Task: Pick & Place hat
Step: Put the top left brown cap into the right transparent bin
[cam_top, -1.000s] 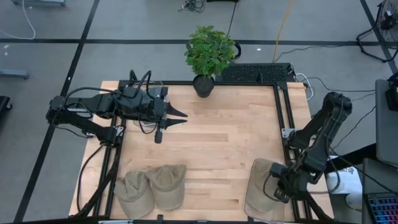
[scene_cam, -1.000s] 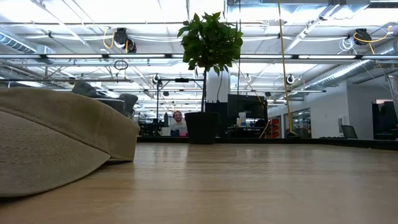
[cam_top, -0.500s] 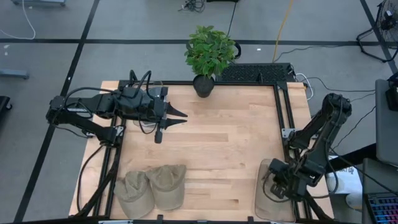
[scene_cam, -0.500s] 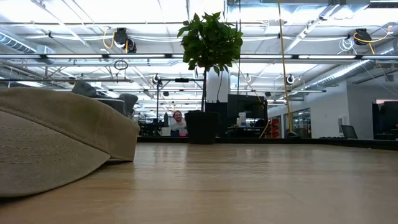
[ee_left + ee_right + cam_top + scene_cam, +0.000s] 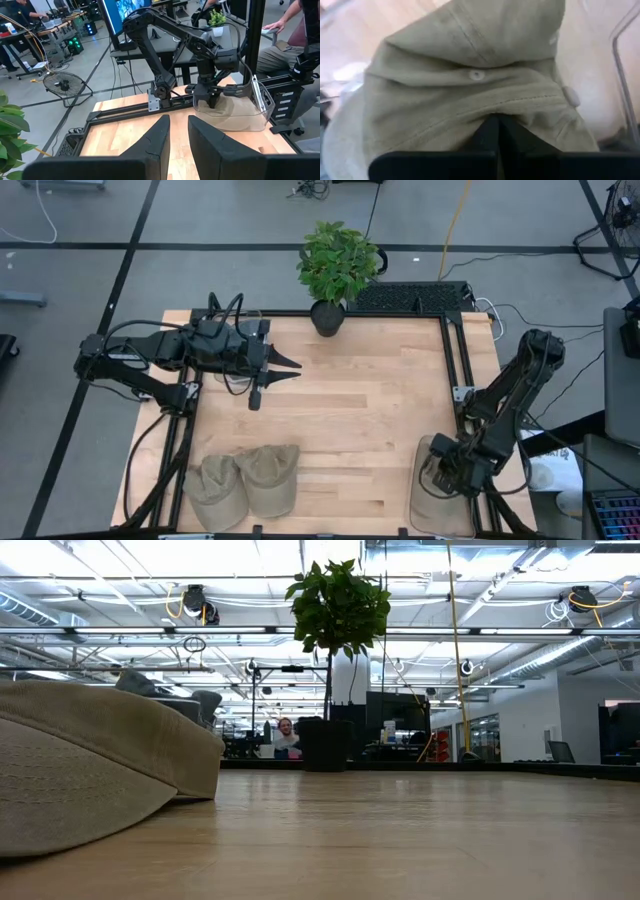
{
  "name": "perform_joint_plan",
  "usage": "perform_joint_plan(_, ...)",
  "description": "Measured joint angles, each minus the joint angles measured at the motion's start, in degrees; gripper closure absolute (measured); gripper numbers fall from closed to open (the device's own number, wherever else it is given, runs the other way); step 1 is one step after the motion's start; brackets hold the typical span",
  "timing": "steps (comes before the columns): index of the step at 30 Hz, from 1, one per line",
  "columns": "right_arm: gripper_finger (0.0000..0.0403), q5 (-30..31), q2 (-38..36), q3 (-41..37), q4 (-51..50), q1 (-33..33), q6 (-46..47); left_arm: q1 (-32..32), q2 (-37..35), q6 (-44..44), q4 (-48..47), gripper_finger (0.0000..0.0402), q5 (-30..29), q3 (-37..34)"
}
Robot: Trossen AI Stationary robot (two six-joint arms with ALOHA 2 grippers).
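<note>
The right arm is shifting its wrist slightly toward the table's middle compared with a second ago, carrying the right gripper (image 5: 447, 472) and its load deeper over the clear plastic rectangular bin (image 5: 424, 515) at the table's near right corner, while the left arm is holding exactly where it was. The right gripper's fingers are pinched tight on the crown of an olive-khaki cloth cap (image 5: 470, 85), the fabric bunching just ahead of the fingertips with its top button just beyond them and the bin's transparent wall off to one side. From the left wrist view the same cap (image 5: 231, 107) is sitting low inside the bin, directly beneath the clenched gripper. The left gripper (image 5: 288, 370) is hovering over the far left part of the light wooden table (image 5: 360, 400), its fingers parted narrowly on nothing, with a potted green plant in a black pot (image 5: 334, 270) standing off beyond its tips. Two more khaki caps (image 5: 245, 482) are lying side by side at the near left edge, well apart from both grippers. By the look of it, one cap is being delivered and is waiting only on release; the two on the table are remaining to be picked, so the job appears to be roughly a third done.
</note>
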Motion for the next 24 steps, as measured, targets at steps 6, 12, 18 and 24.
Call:
perform_joint_plan(6, 0.0403, 4.0, -3.2, 4.8, -2.6, 0.0, -3.6, 0.0, 0.0, 0.0, 0.0, 0.0325, 0.0, 0.0)
perform_joint_plan(12, 0.0403, 6.3, -3.1, 11.0, -2.4, -0.1, -11.3, 0.0, 0.0, 0.0, 0.0, 0.0325, 0.0, 0.0)
perform_joint_plan(18, 0.0403, 3.1, 3.6, 16.2, -2.3, -0.9, -13.1, 0.0, 0.0, 0.0, 0.0, 0.0325, 0.0, 0.0)
perform_joint_plan(24, 0.0403, -6.7, 10.5, 16.4, -2.2, -0.8, -7.3, 0.0, 0.0, 0.0, 0.0, 0.0325, 0.0, 0.0)
